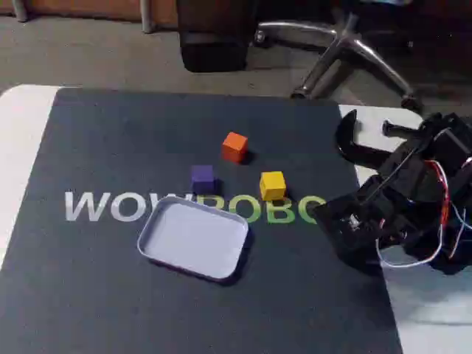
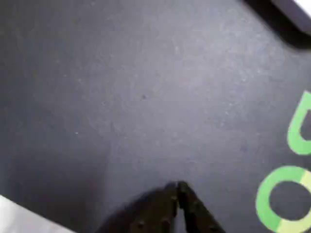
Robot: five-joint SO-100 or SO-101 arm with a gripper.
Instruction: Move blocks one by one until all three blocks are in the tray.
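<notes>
Black pincer (image 2: 176, 188) (tips together) over matte grey mat (image 2: 146, 97).

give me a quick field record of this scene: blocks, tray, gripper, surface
orange block: on the mat, farthest back in the fixed view
purple block: on the mat, just behind the tray
yellow block: on the mat, right of the purple one
tray: holds no blocks
gripper: fingertips together in the wrist view, holding nothing, over bare mat
mat: dark, with white and green lettering
blocks in tray: none of three
</notes>
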